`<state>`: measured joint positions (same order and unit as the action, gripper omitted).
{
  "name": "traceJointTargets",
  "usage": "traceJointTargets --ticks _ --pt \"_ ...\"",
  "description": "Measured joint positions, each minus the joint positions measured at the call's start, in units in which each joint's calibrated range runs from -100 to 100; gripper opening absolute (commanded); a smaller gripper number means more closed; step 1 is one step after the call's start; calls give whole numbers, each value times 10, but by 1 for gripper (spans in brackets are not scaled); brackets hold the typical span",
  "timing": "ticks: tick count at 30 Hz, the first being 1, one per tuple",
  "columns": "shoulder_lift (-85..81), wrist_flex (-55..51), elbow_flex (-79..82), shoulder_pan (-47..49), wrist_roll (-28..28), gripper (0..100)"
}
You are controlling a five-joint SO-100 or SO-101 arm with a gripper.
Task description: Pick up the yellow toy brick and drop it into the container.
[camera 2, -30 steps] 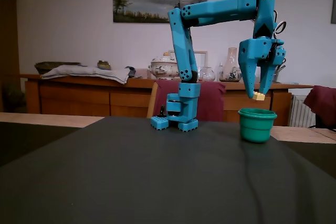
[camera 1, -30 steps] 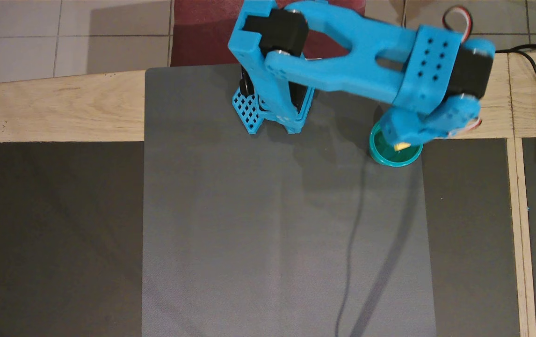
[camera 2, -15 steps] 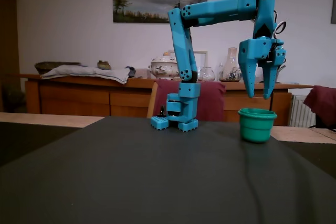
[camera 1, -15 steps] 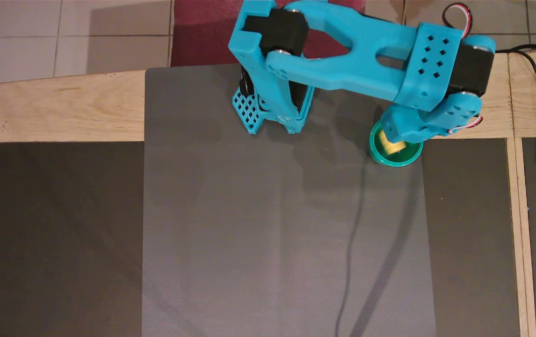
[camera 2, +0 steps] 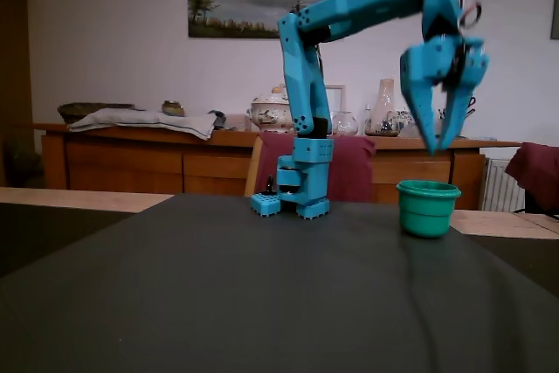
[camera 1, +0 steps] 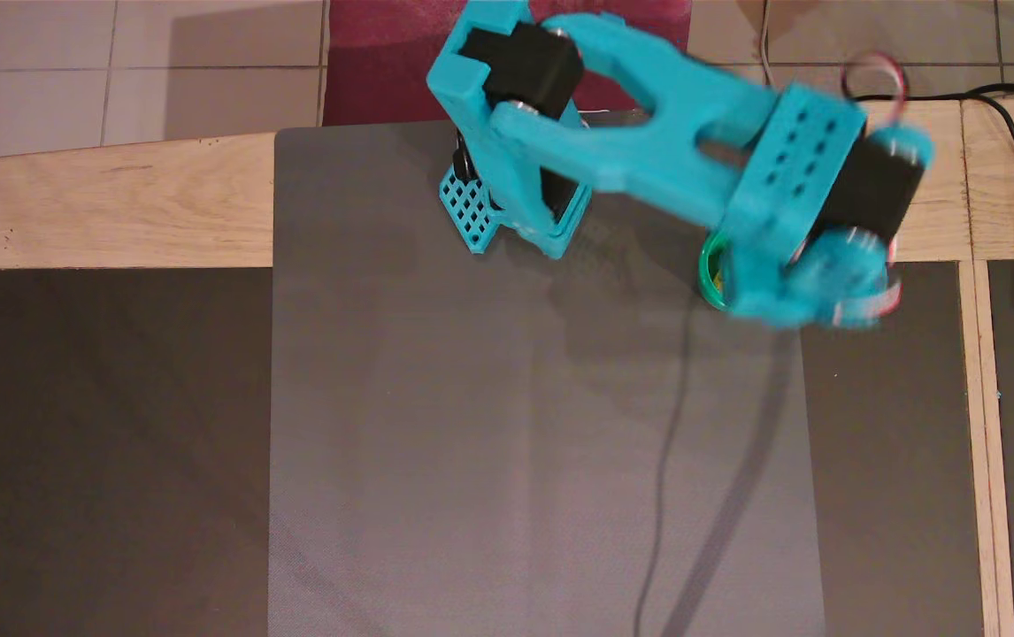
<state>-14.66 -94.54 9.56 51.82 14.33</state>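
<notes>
- The blue gripper (camera 2: 436, 146) hangs in the air above the green container (camera 2: 427, 208), a bit blurry.
- Its two fingers (camera 2: 423, 120) are spread apart and hold nothing.
- In the overhead view, the arm covers most of the container (camera 1: 707, 270).
- A bit of the yellow toy brick (camera 1: 718, 281) peeks out inside it.
- The container stands on the grey mat (camera 1: 472, 425).

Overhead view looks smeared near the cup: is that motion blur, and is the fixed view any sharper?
Overhead view: the wrist and gripper are motion-blurred and cover most of the cup; the mat and base stay sharp, with long soft arm shadows. Fixed view: dim, warm room light; the gripper is slightly smeared, the cup sharp, with no glare.
</notes>
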Motion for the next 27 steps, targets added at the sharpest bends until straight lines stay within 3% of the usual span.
traceJointTargets --ticks 4,12,18,23,27 --pt "-21 0 -68 -88 -36 0" --pt "-190 -1 -89 -232 -48 0" --pt "-326 -2 -86 -405 -103 0" --pt "-425 -2 19 -486 -110 0" --pt "-548 10 159 -491 -110 0"
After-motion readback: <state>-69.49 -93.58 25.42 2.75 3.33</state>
